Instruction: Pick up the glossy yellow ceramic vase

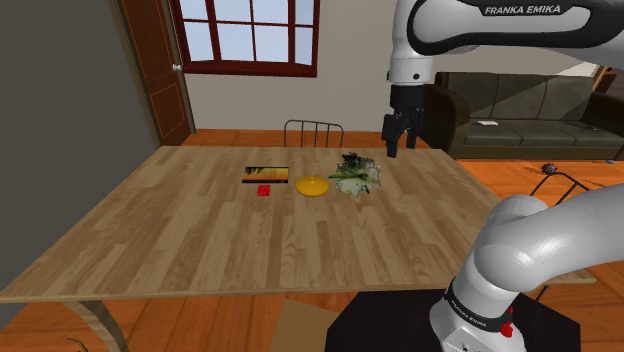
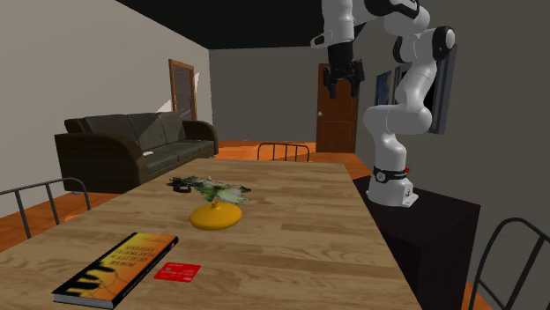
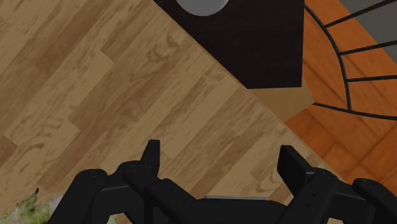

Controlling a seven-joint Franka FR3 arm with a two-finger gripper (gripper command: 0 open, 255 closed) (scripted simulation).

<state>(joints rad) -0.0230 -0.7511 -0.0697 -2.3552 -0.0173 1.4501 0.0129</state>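
above table [image 1: 200,240]: gripper [image 1: 400,147] | jaws apart, empty | yellow vase [image 1: 312,186] lower, shoulder view's left

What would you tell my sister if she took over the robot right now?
Tool: open, empty, held high above the table, off to one side of the vase.
Yellow vase: sitting on the table beside a leafy bunch, untouched.
Done: nothing picked up yet.
Left: move over the vase, lower, close on it, lift.
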